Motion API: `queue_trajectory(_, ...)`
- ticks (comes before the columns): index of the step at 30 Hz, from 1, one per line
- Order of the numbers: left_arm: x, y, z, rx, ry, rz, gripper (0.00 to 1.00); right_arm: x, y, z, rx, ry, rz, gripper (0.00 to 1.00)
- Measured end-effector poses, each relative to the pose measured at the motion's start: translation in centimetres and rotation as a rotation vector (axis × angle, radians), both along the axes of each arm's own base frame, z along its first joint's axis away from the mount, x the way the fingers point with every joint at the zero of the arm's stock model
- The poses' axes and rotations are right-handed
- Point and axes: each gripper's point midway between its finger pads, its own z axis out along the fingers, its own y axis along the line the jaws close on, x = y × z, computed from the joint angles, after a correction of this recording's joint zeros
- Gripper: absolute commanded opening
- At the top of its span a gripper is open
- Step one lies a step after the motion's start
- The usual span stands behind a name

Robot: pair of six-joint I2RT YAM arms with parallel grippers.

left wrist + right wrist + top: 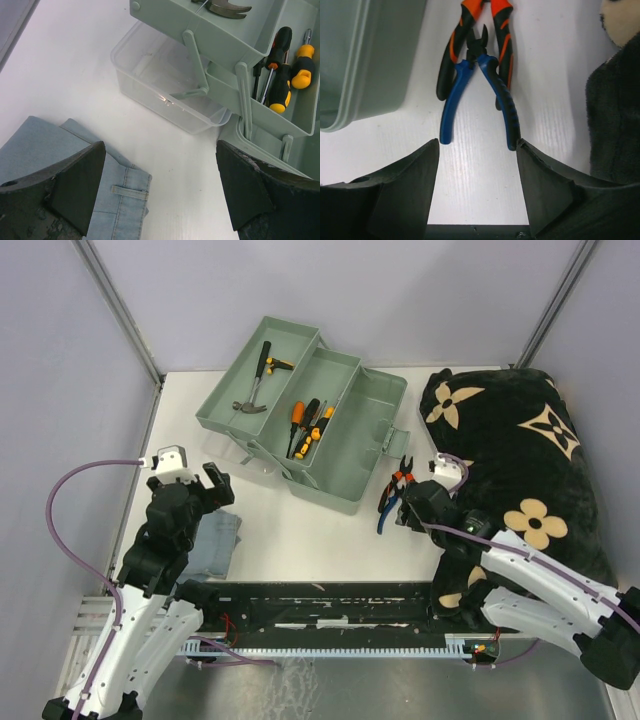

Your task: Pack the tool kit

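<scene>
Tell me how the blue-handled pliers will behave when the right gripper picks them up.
The blue-handled pliers look like rigid metal, so probably heavy for their size. Their handles lie splayed, so they may swing shut if the right gripper squeezes across both. Their head lies between the handles of the orange pliers, which might shift too.

The toolbox (335, 498) looks matt, probably plastic, the box under its tray clear and glossy, the cloth (50, 145) denim, the blanket (500, 465) plush.
</scene>
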Motion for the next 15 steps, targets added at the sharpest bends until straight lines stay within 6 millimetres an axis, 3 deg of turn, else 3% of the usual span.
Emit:
queue_trajectory(6,0.0,-0.1,-0.1,0.0,0.004,-0.004,0.97,0.6,-1.4,-2.3,-0.125,0.043,-0.05,0.77)
queue_trajectory(15,0.1,-0.1,-0.1,0.0,0.006,-0.005,0.97,2.1,-1.8,-6.5,-0.17,0.156,-0.022,0.71)
